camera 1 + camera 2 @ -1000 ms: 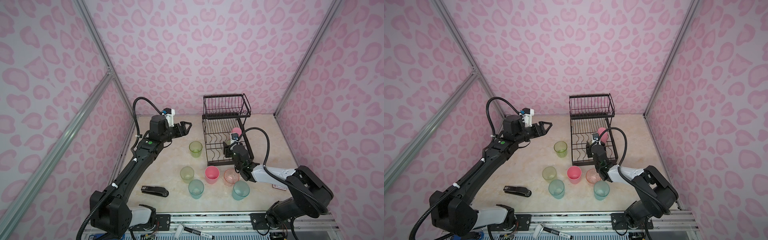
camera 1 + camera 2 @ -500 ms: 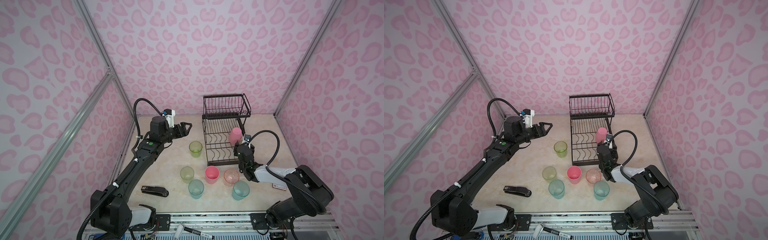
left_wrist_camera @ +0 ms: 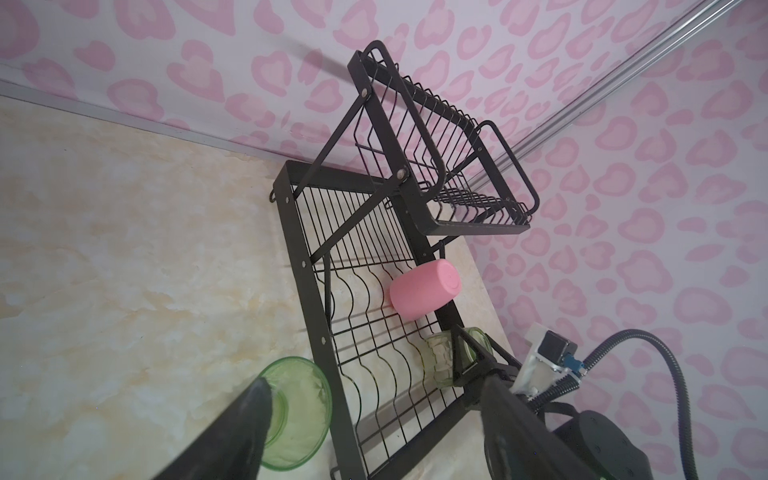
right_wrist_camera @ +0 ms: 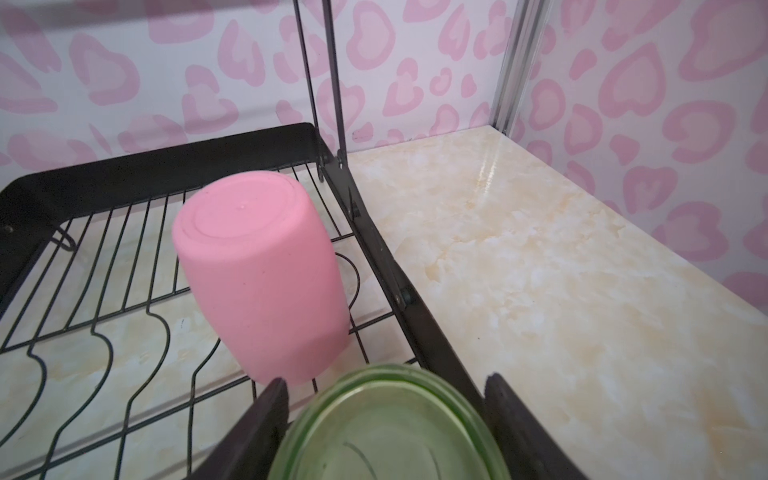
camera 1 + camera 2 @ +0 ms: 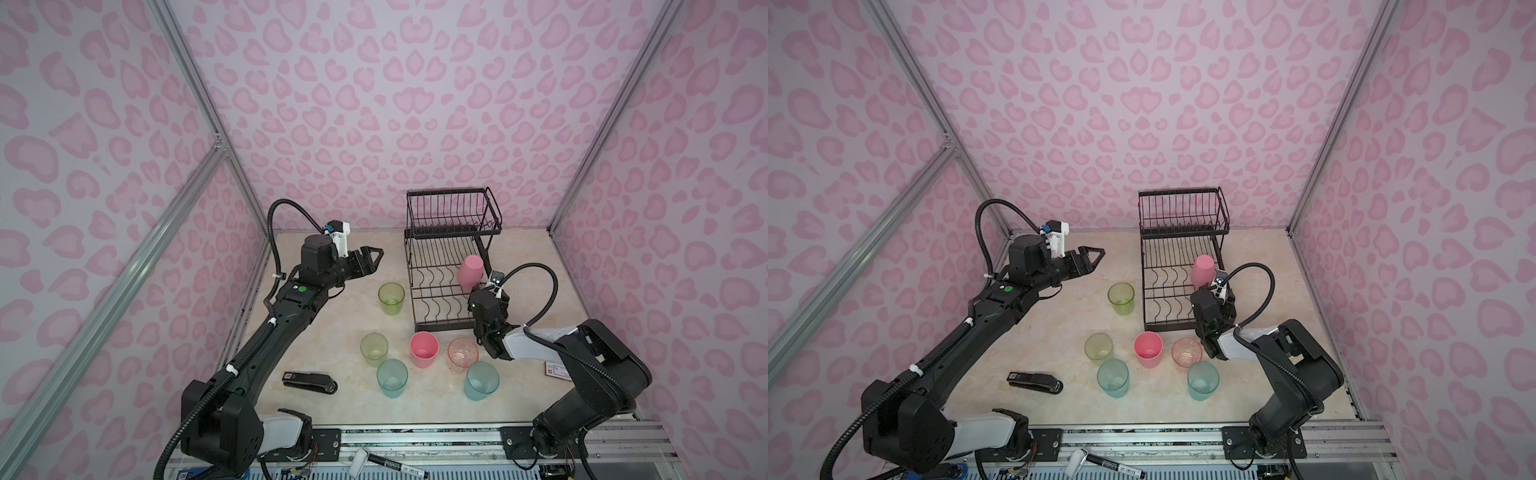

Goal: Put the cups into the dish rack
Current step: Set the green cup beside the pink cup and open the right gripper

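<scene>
**Right gripper** [image 4: 386, 388]: its fingers were clamped on either side of the held yellow-green cup [image 4: 390, 432], above the edge of the dish rack [image 3: 311, 291] lower tier nearest that arm. Whether this cup touched the wires could not be told. Just beyond the fingertips the inverted pink cup [image 4: 257, 282] stood mouth down on the wires, leaning slightly and close to the side rail. Behind the gripper, beside its wrist, the orange-pink cup [image 5: 462, 353] stood upright on the table [image 5: 519, 257]. The upright pink cup [image 5: 424, 350] and the nearer teal cup [image 5: 481, 380] stood a little farther off. Beyond these were the second yellow-green cup [image 5: 374, 349] and the farther teal cup [image 5: 392, 378], all outside the rack. Farther still lay a black stapler [image 5: 309, 381].

**Left gripper** [image 5: 374, 261]: it hung above the table, well apart from the right one and on the other side of the rack, with its jaws spread wide and nothing between them. Below and ahead of its fingers the third yellow-green cup [image 5: 391, 298] stood upright just beside the rack.
</scene>
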Controlling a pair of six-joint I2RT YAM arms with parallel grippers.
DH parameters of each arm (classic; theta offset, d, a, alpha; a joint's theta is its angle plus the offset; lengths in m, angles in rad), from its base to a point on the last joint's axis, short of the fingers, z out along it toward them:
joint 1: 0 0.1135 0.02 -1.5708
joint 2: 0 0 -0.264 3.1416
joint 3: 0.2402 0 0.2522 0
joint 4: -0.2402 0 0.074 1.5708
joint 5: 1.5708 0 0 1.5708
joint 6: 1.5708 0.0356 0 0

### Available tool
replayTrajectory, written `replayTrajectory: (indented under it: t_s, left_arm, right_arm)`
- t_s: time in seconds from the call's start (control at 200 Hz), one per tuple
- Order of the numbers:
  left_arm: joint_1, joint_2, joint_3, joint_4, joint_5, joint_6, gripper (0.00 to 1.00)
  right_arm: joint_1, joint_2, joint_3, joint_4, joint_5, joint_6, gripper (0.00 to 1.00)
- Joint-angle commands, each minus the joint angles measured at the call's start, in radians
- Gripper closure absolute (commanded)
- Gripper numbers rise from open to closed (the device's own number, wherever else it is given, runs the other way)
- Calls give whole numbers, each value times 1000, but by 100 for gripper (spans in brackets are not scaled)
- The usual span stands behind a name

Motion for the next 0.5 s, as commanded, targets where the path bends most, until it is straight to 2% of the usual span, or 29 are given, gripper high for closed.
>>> replayTrajectory:
  t_s: [0.0,0.2,0.3,0.495]
  left_arm:
    - [1,-18,-9,21,-30,5,19]
    - [3,-28,-29,-14,-64,-2,17]
    - [2,-36,-44,-38,-85,-2,12]
    - [3,-46,-74,-98,-125,-6,8]
  right_arm:
    - [9,17,2,-1,27,4,39]
    - [18,8,1,3,21,-8,20]
    - [20,-8,-2,2,18,-14,11]
    - [27,-69,-16,-22,7,-11,6]
